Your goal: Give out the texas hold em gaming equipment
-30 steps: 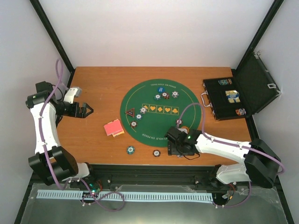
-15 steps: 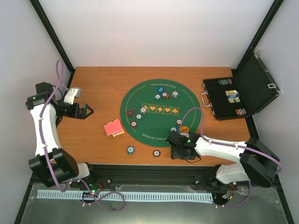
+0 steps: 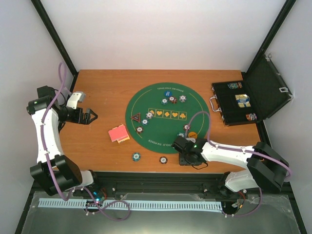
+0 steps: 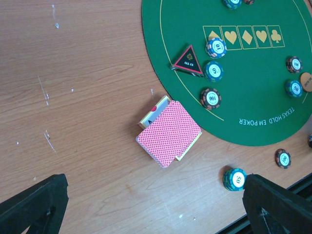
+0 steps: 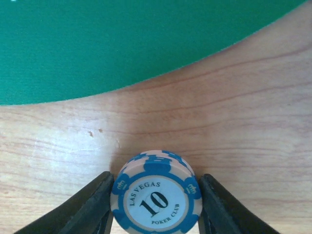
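right pincer just closed in, now pinching the blue 10 chip on the table just off the green mat | left pincer spread wide, idle | chip looks ready to lift

A pink-red-backed deck of cards is lying on the wooden desk, just off the edge of the green felt mat. A face-up card is peeking out beneath the deck. On the mat, a black triangular marker is sitting beside a line of three poker chips. An orange button is showing at the right border. A teal chip and a dark chip are resting on bare wood. The left jaws are standing wide apart in the bottom corners, gripping nothing.
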